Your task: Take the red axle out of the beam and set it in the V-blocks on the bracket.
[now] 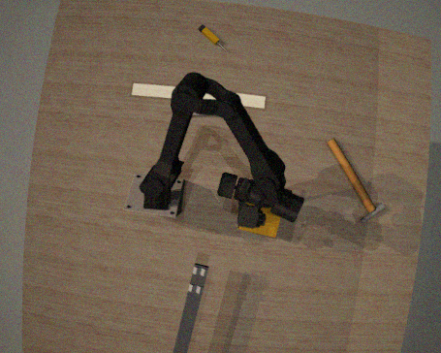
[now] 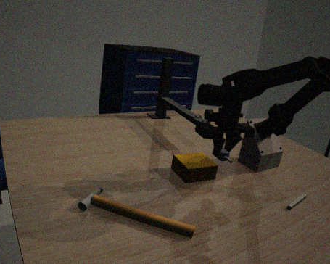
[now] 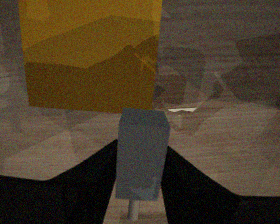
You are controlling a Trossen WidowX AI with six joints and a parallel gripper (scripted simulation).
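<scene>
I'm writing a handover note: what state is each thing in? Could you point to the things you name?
tool [image 1: 251,218] [image 2: 225,148] [image 3: 140,147]: closed on the grey block [image 2: 224,154] [image 3: 142,155]
grey block: gripped, pin protruding
bracket [image 1: 189,310] [image 2: 165,83]: standing, no axle on it
hammer [image 1: 351,175] [image 2: 145,216]: lying down
yellow block [image 1: 271,225] [image 2: 196,161] [image 3: 87,50]: resting flat
screwdriver [image 1: 209,35]: lying down
red axle: cannot tell
</scene>
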